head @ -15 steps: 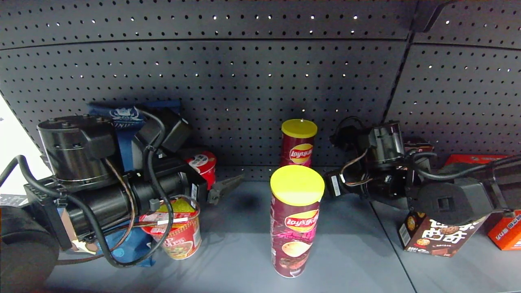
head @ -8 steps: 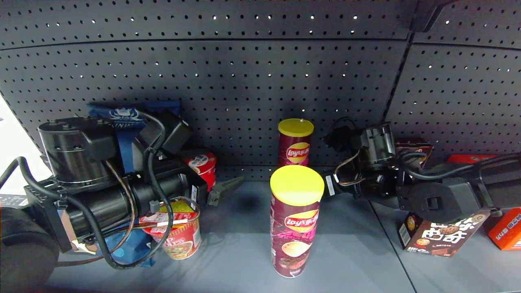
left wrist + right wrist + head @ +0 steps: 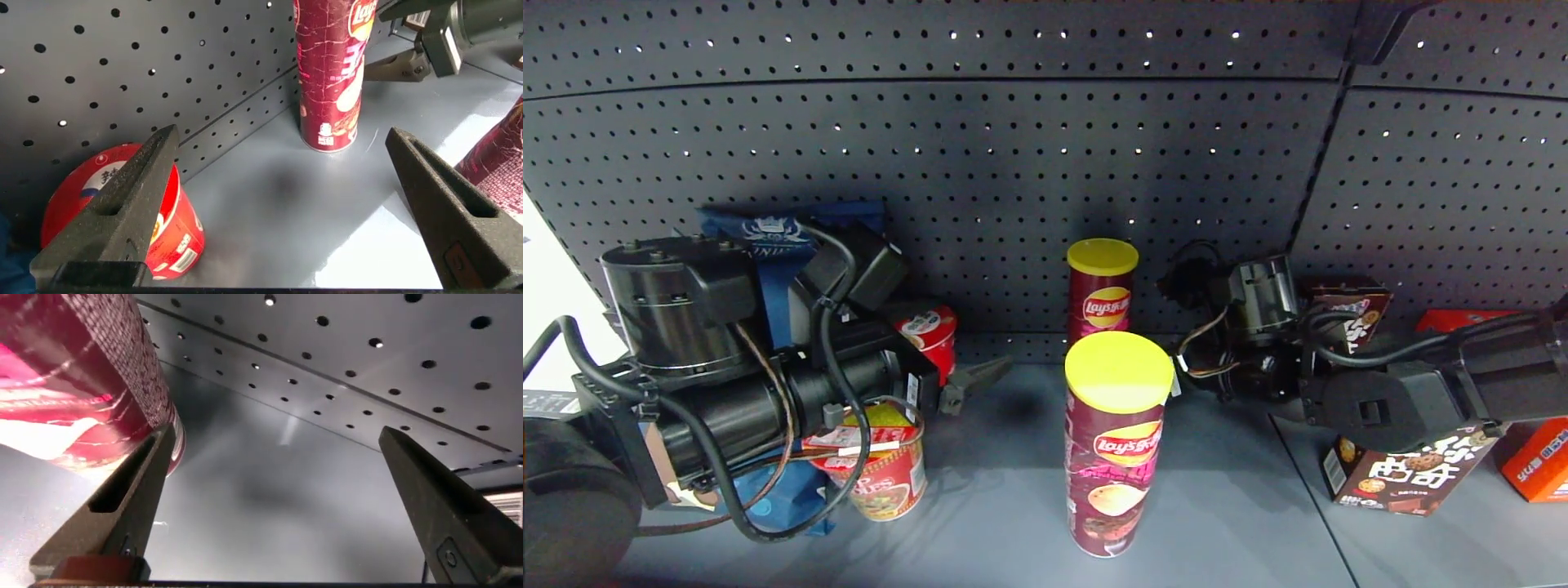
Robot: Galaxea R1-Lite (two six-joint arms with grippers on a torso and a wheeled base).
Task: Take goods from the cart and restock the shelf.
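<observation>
Jaws: right gripper (image 3: 276, 433) spread wide, empty; left gripper (image 3: 282, 135) likewise.
Shelf (image 3: 1005, 490): both chip cans stand here.
Front can (image 3: 1116, 441): tall, narrow-based; a brush in passing could topple it.
Rear can (image 3: 1102, 286): against the pegboard (image 3: 980, 180), just beside a right finger; a sideways nudge may tip it.

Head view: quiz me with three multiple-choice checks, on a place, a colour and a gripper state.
1. Where does the rear chip can stand?
A. by the pegboard, behind the front chip can
B. lying on the cookie box
C. inside a cup
2. What colour are both cans' lids?
A. red
B. yellow
C. blue
3. The right gripper is:
A. shut on a can
B. shut on nothing
C. open
Answers: A, it stands upright at the back wall; B, both tops are yellow; C, its fingers stand wide apart.
</observation>
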